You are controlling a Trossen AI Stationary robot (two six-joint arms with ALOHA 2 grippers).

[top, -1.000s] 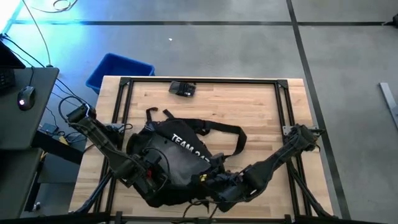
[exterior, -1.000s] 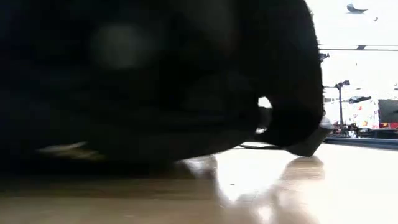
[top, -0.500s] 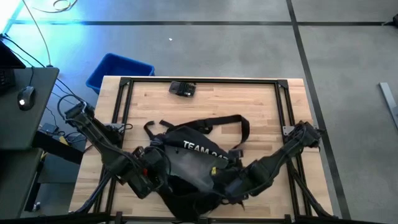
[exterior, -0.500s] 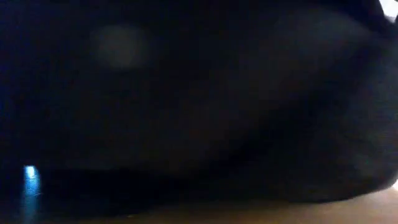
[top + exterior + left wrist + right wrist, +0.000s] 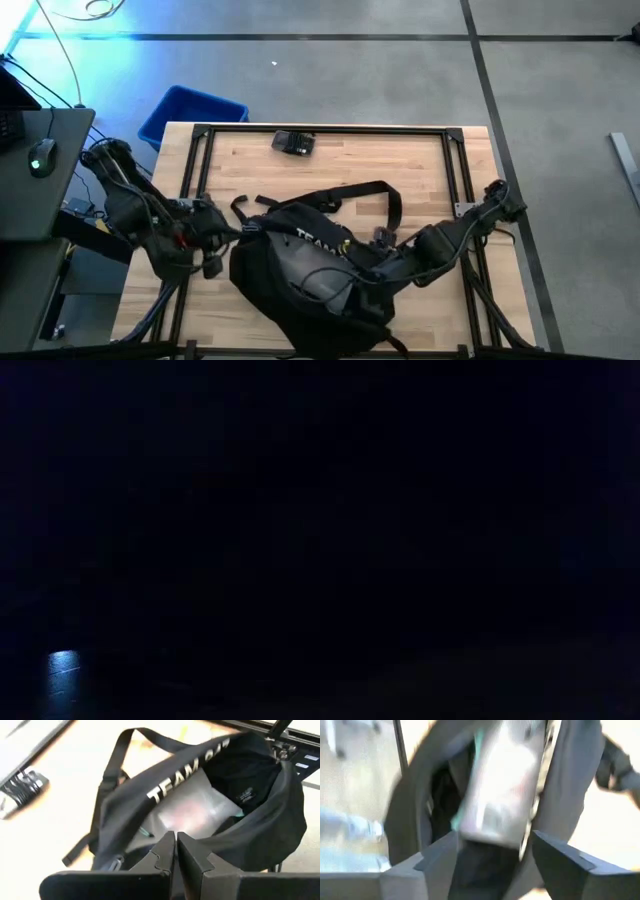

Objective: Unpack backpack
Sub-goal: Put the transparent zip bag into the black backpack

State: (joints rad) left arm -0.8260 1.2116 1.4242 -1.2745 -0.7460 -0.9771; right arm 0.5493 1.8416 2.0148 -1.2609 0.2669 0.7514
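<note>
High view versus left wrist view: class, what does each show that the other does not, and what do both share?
Only the high view shows the whole table, both arms, the blue bin beyond the table's far edge and the right hand at the backpack's opening. Only the left wrist view shows the label on the bag's dark lining, with the left hand shut just outside. Both show the backpack, its straps and white lettering, the clear plastic packet inside it, and a small black device.
</note>
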